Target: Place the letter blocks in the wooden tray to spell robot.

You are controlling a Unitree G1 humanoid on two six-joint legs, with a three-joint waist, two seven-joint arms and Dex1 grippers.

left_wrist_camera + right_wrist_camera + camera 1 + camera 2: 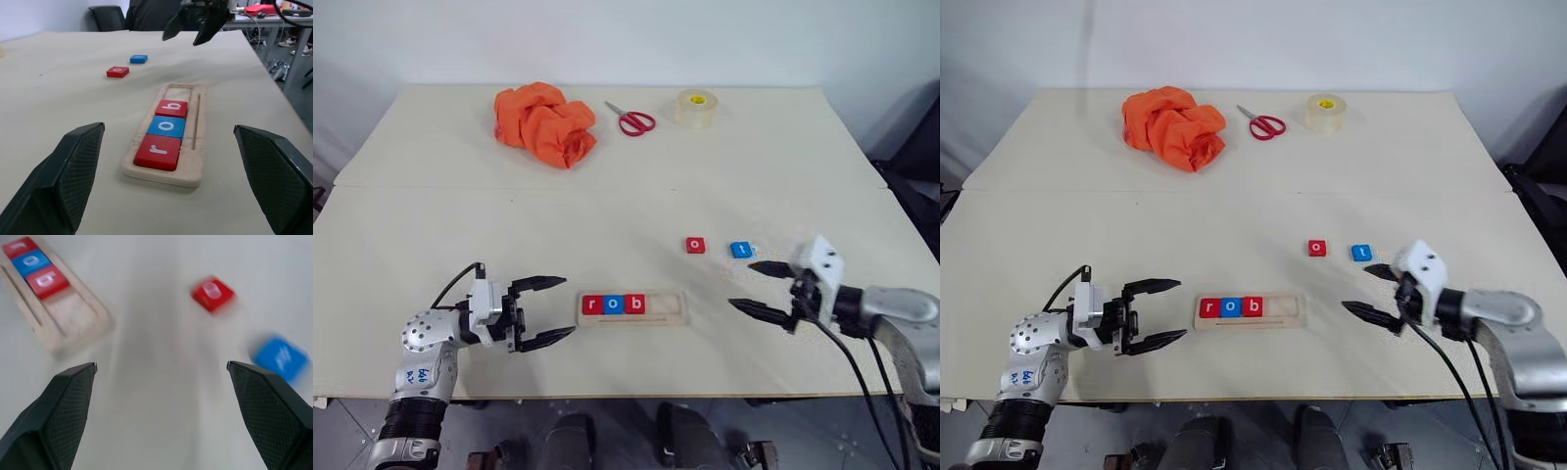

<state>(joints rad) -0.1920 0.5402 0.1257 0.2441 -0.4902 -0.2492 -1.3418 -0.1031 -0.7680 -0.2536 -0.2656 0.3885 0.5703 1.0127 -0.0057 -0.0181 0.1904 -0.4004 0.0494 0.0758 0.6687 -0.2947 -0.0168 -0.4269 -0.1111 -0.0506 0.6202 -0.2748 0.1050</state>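
The wooden tray (664, 310) lies near the table's front edge, with a red r (592, 305), a blue o (614, 304) and a red b (634, 304) side by side in its left part. A loose red o tile (695, 245) and a blue t tile (740, 250) rest on the table beyond the tray, to its right. My left gripper (548, 311) hovers open just left of the tray, empty. My right gripper (757, 289) is open and empty to the right of the tray, close in front of the blue t.
At the far side of the table (431, 225) lie a crumpled orange cloth (544, 123), red-handled scissors (631, 119) and a roll of clear tape (696, 108). A seam crosses the table between them and the tiles.
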